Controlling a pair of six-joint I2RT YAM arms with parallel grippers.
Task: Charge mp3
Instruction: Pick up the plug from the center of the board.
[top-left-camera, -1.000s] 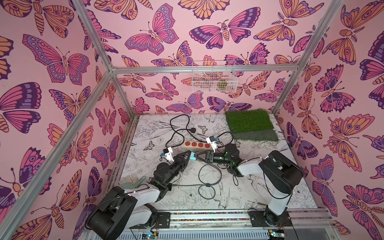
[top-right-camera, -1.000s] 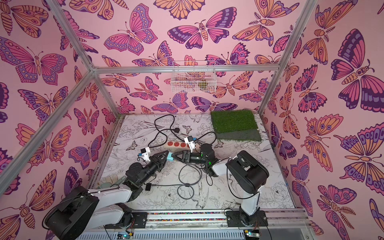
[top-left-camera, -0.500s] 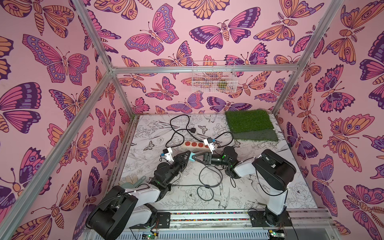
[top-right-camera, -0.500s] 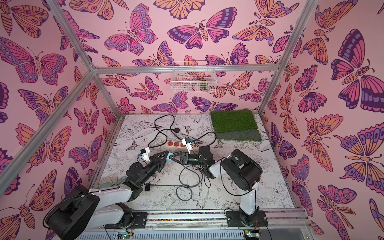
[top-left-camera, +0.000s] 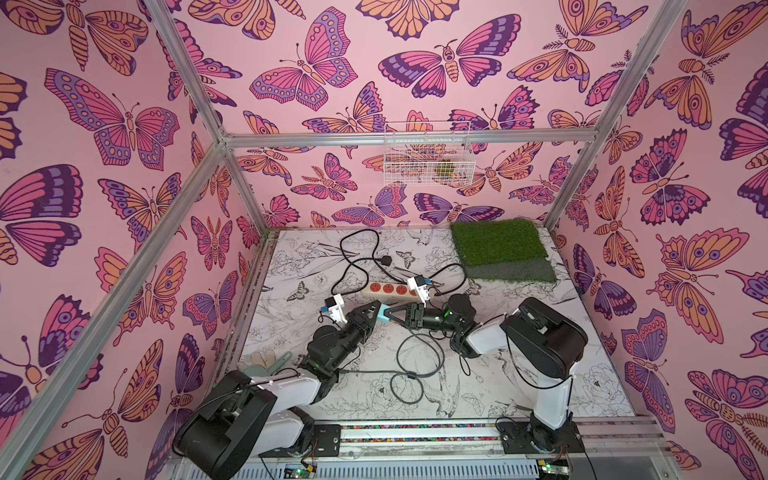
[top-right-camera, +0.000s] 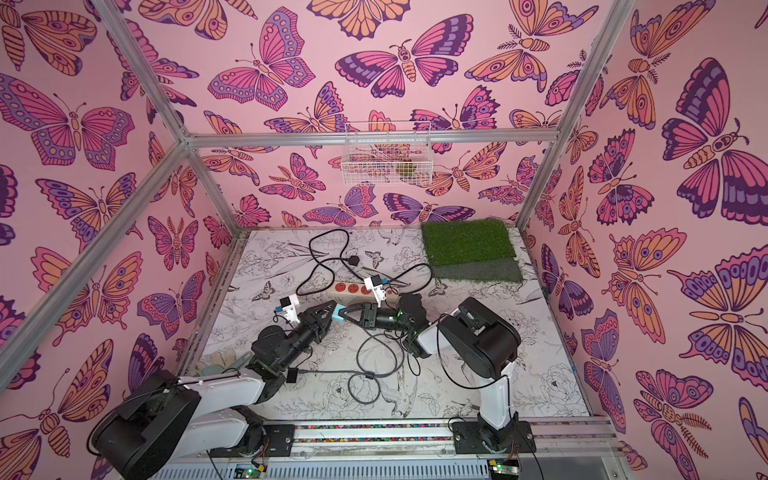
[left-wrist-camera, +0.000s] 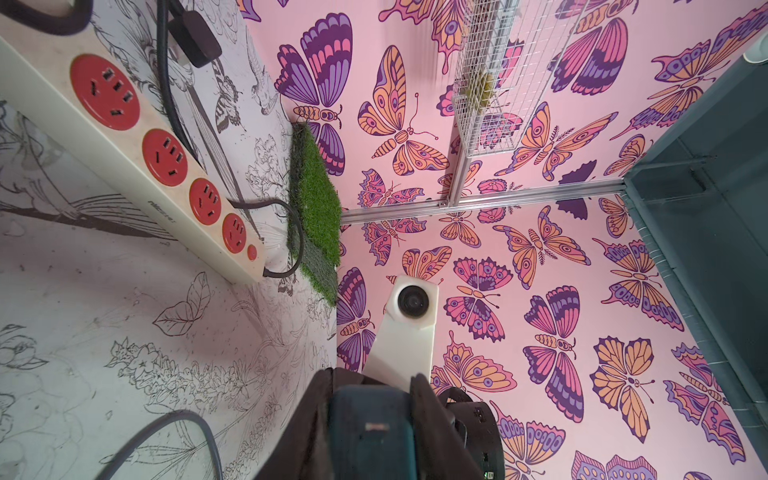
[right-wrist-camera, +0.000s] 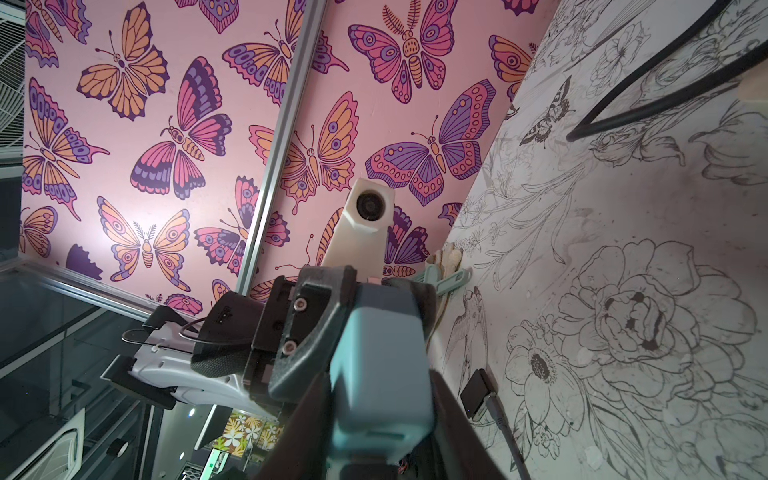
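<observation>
The mp3 (right-wrist-camera: 478, 392) is a tiny black square lying flat on the table with a thin grey cable running into it; in a top view the mp3 (top-right-camera: 291, 375) sits beside my left forearm. A teal cube charger adapter (top-left-camera: 384, 312) (top-right-camera: 337, 312) hangs above the table between both grippers. My left gripper (top-left-camera: 376, 309) (left-wrist-camera: 370, 399) is shut on one end of the adapter (left-wrist-camera: 372, 432). My right gripper (top-left-camera: 389, 314) (right-wrist-camera: 380, 386) faces it, jaws pressed against both sides of the adapter (right-wrist-camera: 382, 365).
A cream power strip (top-left-camera: 390, 289) (left-wrist-camera: 124, 137) with red sockets lies just behind the grippers. Its thick black cord ends in a mains plug (top-left-camera: 386, 260). Thin cable loops (top-left-camera: 415, 365) lie in front. A grass mat (top-left-camera: 496, 245) sits back right, a wire basket (top-left-camera: 428, 158) on the wall.
My right gripper has slid left up to the left gripper, and its jaws have narrowed onto the teal adapter. The left arm has held still.
</observation>
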